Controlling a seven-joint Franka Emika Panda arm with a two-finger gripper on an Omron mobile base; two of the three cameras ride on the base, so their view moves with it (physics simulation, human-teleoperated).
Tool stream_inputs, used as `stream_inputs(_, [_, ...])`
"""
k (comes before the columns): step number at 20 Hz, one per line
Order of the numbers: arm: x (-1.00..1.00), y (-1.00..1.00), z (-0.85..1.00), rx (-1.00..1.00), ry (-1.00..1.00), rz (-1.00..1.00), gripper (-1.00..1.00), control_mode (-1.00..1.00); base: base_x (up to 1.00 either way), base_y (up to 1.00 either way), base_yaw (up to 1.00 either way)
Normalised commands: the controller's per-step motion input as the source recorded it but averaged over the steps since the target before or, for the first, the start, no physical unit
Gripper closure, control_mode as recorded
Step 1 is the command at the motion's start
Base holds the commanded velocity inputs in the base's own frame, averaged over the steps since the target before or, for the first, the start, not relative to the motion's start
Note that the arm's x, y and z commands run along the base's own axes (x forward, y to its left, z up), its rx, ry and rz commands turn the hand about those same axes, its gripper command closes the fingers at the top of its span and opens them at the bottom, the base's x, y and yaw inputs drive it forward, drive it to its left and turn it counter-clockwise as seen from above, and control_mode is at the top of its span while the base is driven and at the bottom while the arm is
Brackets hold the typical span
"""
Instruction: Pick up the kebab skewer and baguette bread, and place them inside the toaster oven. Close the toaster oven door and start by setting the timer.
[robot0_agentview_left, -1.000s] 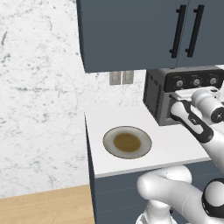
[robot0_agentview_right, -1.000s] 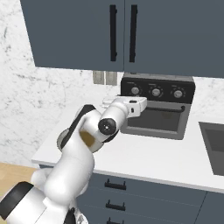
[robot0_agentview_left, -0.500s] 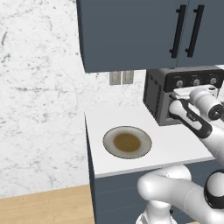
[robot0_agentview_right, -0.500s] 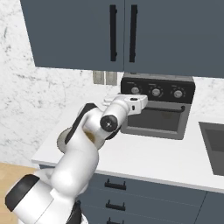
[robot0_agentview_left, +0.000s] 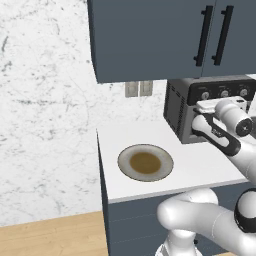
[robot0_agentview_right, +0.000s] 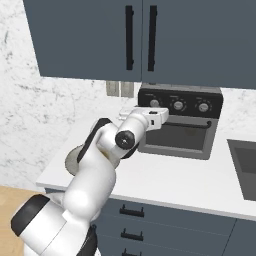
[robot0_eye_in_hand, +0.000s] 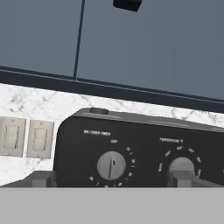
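Left of the gripper (robot0_eye_in_hand: 111, 178), wall switches (robot0_eye_in_hand: 26, 139). Dead ahead, between the spread, empty fingers, the toaster oven (robot0_eye_in_hand: 144, 148) timer knob (robot0_eye_in_hand: 111, 165). Advance squarely, centre the knob, then close and twist.

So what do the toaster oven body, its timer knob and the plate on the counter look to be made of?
Toaster oven: matte black casing, likely painted metal, going by the slotted vents on its side; it could be plastic.
Timer knob: smooth grey, looks like brushed metal or metal-look plastic, with a dark pointer line.
Plate: dull grey rim, brown centre, probably glazed ceramic or stoneware.
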Motion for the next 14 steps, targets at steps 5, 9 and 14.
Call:
stream_inputs(5, [0.04, 0.0, -0.04, 0.0, 0.0, 0.0, -1.0, -1.0, 0.0, 0.0, 0.0])
stream_inputs(9, [0.16, 0.0, 0.0, 0.0, 0.0, 0.0, -1.0, -1.0, 0.0, 0.0, 0.0])
stream_inputs(14, [0.09, 0.0, 0.0, 0.0, 0.0, 0.0, -1.0, -1.0, 0.0, 0.0, 0.0])
